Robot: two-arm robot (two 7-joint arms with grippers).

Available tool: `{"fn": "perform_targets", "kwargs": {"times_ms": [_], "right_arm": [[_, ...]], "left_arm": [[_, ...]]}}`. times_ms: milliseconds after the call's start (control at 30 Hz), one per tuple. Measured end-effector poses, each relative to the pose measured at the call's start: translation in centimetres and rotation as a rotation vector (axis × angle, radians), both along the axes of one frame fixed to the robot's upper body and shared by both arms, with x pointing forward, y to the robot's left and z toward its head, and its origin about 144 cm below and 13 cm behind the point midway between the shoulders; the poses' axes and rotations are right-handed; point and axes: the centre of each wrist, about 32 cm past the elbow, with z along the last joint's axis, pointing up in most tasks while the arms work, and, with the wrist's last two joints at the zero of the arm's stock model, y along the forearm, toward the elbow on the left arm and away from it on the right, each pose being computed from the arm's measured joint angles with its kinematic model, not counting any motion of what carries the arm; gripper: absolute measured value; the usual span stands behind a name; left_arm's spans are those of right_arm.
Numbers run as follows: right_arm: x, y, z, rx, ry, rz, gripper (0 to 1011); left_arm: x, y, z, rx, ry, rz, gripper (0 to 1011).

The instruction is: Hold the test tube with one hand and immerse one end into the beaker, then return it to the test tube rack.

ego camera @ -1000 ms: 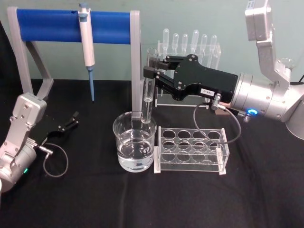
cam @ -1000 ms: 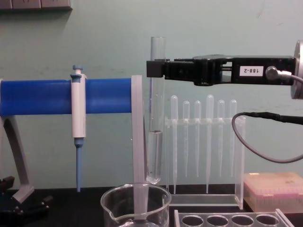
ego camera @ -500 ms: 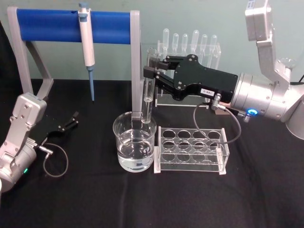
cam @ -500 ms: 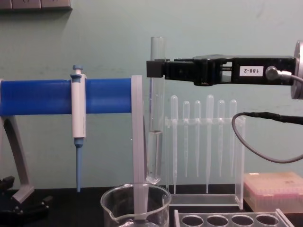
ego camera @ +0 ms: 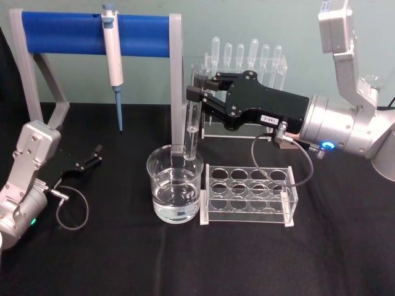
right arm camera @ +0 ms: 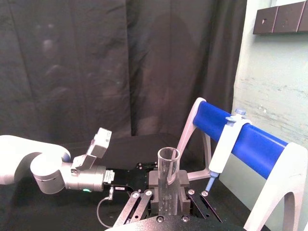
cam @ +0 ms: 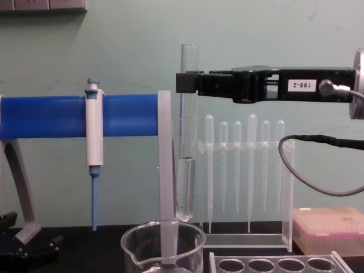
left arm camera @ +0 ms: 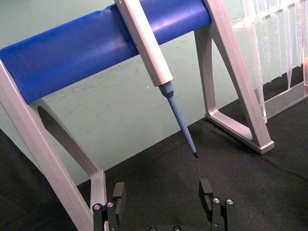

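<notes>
– Above the beaker (ego camera: 155,180), where do we log the test tube (cam: 187,142)?
– Upright, rounded end just over the rim, not immersed. Our right gripper (cam: 186,82) pinches its upper part. Left gripper (left arm camera: 163,190) rests far left on the table (ego camera: 185,265), fingers spread. Test tube rack (ego camera: 247,213) stands just right of the beaker.

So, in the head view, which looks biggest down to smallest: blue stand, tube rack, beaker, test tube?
1. blue stand
2. tube rack
3. beaker
4. test tube, slim and partly hidden by the right tool
</notes>
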Motion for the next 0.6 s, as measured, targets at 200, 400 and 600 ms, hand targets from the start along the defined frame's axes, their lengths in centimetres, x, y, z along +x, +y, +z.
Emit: {"fn": "perform_targets", "kwargs": {"times_ms": [200, 400, 600], "right_arm": [[0.00, 0.00, 0.00, 0.000, 0.000, 0.000, 241], [0.00, 0.00, 0.00, 0.000, 0.000, 0.000, 241], [0.00, 0.00, -0.01, 0.000, 0.000, 0.000, 241]], "left_arm": [[0.00, 0.00, 0.00, 0.000, 0.000, 0.000, 1000], [0.00, 0.00, 0.00, 0.000, 0.000, 0.000, 1000], [0.00, 0.00, 0.00, 0.000, 0.000, 0.000, 1000]]}}
